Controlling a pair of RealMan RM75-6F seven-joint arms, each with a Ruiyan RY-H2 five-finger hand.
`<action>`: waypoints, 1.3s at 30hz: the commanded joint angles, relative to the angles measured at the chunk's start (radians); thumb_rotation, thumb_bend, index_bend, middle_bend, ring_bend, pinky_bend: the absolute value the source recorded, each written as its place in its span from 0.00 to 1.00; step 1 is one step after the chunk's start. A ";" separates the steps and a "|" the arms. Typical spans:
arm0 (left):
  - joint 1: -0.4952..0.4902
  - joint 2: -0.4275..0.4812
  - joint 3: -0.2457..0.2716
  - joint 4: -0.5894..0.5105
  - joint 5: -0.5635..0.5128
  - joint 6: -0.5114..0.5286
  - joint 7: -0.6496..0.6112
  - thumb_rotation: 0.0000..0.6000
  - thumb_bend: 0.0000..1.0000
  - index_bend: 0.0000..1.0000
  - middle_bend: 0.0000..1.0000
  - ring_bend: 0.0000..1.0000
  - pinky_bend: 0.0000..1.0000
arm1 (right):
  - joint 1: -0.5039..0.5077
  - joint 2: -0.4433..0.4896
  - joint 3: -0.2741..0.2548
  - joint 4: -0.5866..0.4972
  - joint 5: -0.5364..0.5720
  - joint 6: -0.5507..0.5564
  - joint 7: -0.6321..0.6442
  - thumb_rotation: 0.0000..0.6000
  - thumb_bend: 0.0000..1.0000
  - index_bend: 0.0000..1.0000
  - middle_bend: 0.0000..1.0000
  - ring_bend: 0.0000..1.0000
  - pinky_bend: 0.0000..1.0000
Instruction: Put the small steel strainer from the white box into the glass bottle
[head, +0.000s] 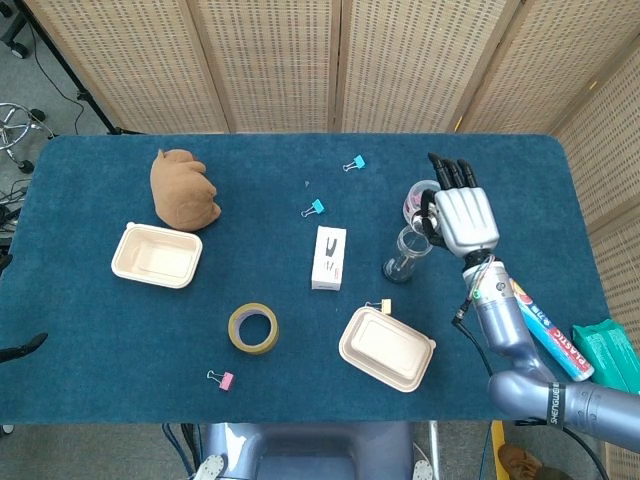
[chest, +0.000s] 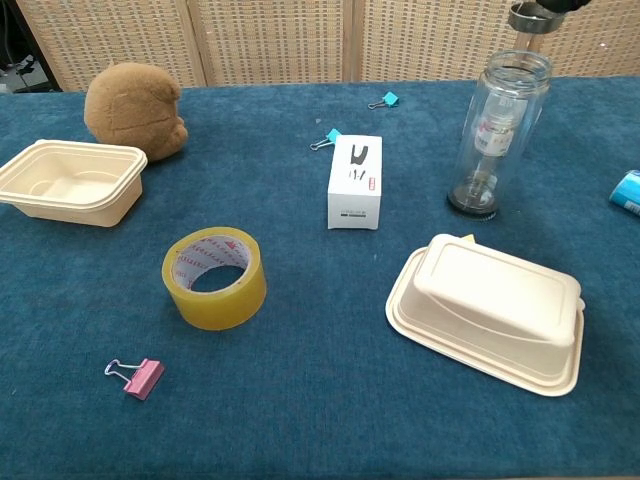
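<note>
1. The strainer (chest: 530, 17) is off the table, held at the top edge of the chest view directly above the mouth of the glass bottle (chest: 497, 130).
2. The right hand (head: 460, 215) pinches the strainer from the side. The head view shows only the back of the hand, with the fingers pointing away; the fingertips are largely cut off in the chest view.
3. The bottle stands upright and open, with a small item visible inside it.
4. The white box (chest: 355, 181) lies closed on the table, well to the left of the bottle.
5. Step in hand, by judgement: the carry is finished and the strainer is being lined up over the opening.
6. The next move calls for a straight descent, keeping the strainer centred so its rim clears the bottle's neck, then a release.
7. The left hand is visible only at the left edge of the head view.
</note>
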 joint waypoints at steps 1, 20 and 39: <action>0.000 0.001 0.000 0.001 0.000 0.000 -0.004 1.00 0.11 0.00 0.00 0.00 0.00 | -0.015 0.004 -0.012 0.012 -0.009 -0.005 0.017 1.00 0.66 0.67 0.00 0.00 0.00; 0.001 0.003 0.002 0.001 0.004 -0.001 -0.011 1.00 0.11 0.00 0.00 0.00 0.00 | -0.028 -0.034 -0.032 0.034 -0.037 -0.016 0.029 1.00 0.66 0.67 0.00 0.00 0.00; 0.000 0.001 0.004 -0.003 0.003 -0.003 -0.001 1.00 0.11 0.00 0.00 0.00 0.00 | -0.033 -0.044 -0.026 0.030 -0.033 -0.021 0.029 1.00 0.66 0.67 0.00 0.00 0.00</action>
